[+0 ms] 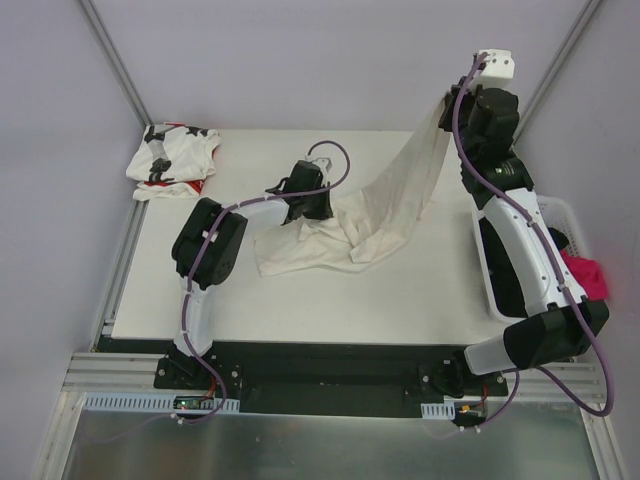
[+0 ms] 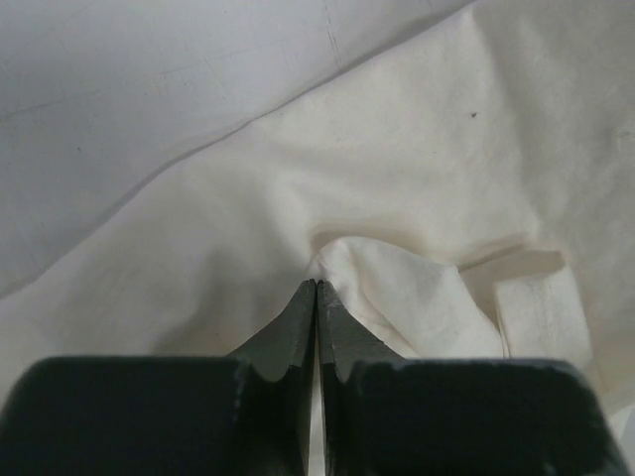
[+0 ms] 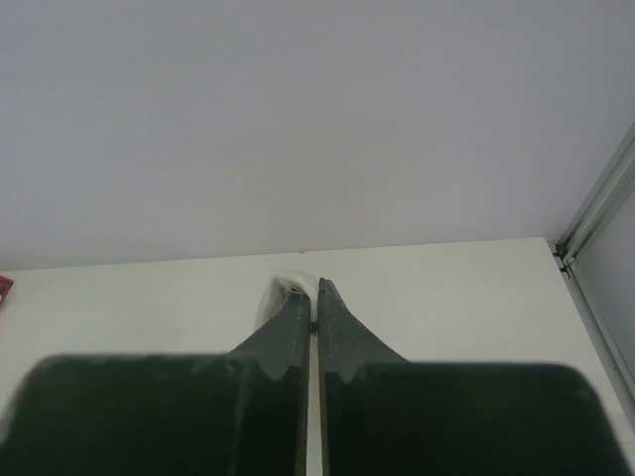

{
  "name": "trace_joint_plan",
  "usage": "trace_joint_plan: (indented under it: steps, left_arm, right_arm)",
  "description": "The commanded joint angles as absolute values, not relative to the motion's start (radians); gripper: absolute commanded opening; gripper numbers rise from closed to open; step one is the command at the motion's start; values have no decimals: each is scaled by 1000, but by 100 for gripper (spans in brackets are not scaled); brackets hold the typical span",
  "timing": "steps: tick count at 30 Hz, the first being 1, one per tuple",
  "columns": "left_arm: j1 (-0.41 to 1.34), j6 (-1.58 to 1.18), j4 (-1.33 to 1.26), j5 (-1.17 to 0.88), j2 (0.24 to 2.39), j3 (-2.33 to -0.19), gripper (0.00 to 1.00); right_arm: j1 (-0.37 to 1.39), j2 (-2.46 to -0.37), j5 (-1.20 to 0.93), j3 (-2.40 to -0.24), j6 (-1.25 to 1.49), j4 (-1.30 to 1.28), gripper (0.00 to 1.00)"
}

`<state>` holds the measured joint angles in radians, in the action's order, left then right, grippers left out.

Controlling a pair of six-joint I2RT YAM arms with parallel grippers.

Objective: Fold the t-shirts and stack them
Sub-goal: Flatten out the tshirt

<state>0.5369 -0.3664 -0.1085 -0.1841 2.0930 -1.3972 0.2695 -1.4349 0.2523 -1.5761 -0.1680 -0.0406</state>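
**Cream shirt (image 1: 385,210) pinched by both hands**

Star shirt (image 1: 172,160), white with black stars and red marks, lies folded well off to the left of the left hand (image 1: 316,208) and farther from the bases, at the far left corner of the table (image 1: 400,300). It is apart from everything else.

The left hand is low over the table, fingers together. In its wrist view the fingertips (image 2: 303,302) meet on a raised pucker of the cream shirt, clamped on that fold. Flat and wrinkled cloth spreads ahead of the hand and to both sides, and a small folded flap lies just right of the tips.

From this hand the cream shirt bunches on the table just below and to its right. It then climbs in a long slanting sheet up to the right hand (image 1: 452,95).

The right hand is raised high, well to the right of the left one. Its fingers (image 3: 342,332) are pressed together with a small bit of white cloth caught at the tips, and the shirt hangs from it.

A white basket (image 1: 560,212) stands below and to the right of the right hand, at the table's right edge, partly hidden by the arm. A red cloth (image 1: 588,275) shows in it.
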Motion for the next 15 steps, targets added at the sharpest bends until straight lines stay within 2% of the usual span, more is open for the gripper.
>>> trace_joint_plan:
  steps: [1, 15]
  left_arm:
    - [557, -383, -126, -221, 2086, -1414, 0]
    - [686, -431, -110, -160, 1867, -1233, 0]
  right_arm:
    - [258, -1434, 245, -1621, -153, 32, 1]
    - [252, -1471, 244, -1643, -152, 20, 1]
